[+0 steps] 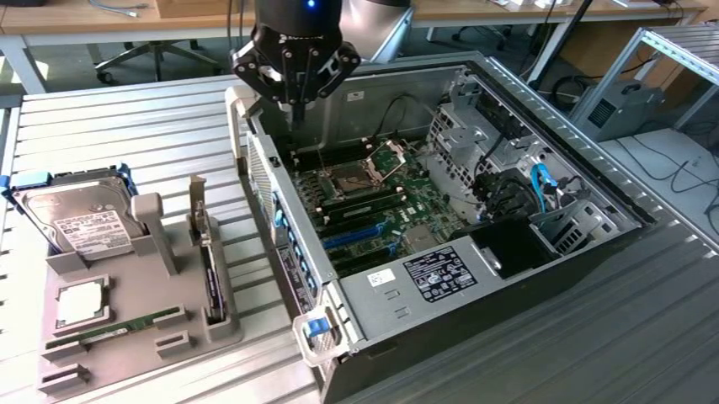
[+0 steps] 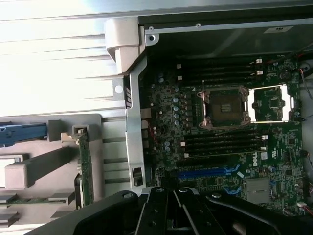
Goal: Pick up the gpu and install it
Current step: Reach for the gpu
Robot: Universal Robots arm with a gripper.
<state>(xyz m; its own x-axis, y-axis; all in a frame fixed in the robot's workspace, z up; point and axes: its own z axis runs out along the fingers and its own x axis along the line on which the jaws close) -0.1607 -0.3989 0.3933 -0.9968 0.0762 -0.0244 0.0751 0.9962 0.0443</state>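
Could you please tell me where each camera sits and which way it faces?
Exterior view: high off the arm, looking down at the open case and holder; the shut gripper shows above the case.
Wrist view: on the wrist, looking down into the case; gripper links show.
Shared: CPU socket, gpu, holder.

Gray holder (image 1: 144, 288) — 1 silver hard drive (image 1: 79, 222) (white label), 1 green memory stick (image 1: 113, 327) — on slatted table (image 1: 135, 126).

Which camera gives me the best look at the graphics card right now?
Exterior view: the graphics card stands on edge in the grey holder, seen along its whole length. The wrist view looks down on its thin edge, beside the computer case.
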